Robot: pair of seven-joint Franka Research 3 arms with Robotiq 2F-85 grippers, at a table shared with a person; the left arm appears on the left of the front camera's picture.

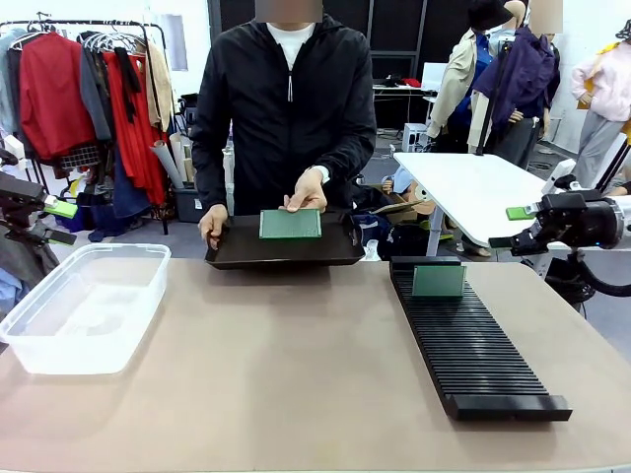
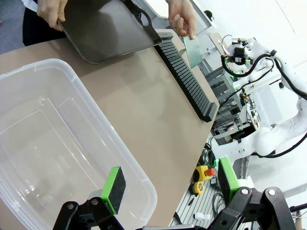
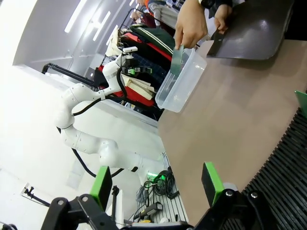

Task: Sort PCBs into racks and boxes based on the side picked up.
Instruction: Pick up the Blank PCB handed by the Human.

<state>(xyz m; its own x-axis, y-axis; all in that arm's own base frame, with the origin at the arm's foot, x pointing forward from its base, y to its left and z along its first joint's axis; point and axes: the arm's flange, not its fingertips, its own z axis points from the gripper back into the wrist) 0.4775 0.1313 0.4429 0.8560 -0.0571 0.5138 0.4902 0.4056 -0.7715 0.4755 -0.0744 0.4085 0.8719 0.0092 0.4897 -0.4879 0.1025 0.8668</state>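
Observation:
A person at the far side holds a dark tray (image 1: 286, 254) in one hand and, with the other, a green PCB (image 1: 290, 224) upright just above it; that board shows its broad face to the front camera. Another PCB (image 1: 439, 281) stands upright in a far slot of the black rack (image 1: 473, 345), also seen in the wrist views (image 2: 193, 51) (image 3: 302, 103). The clear box (image 1: 84, 305) (image 2: 48, 143) sits at the table's left. My left gripper (image 1: 59, 223) (image 2: 170, 184) hovers open beside the box. My right gripper (image 1: 511, 228) (image 3: 157, 184) is open and empty, off the table's right edge near the rack (image 3: 283, 167).
A white side table (image 1: 473, 187) stands behind the right arm, and a clothes rail (image 1: 89, 89) is at the back left. Bare brown tabletop (image 1: 296, 365) lies between box and rack.

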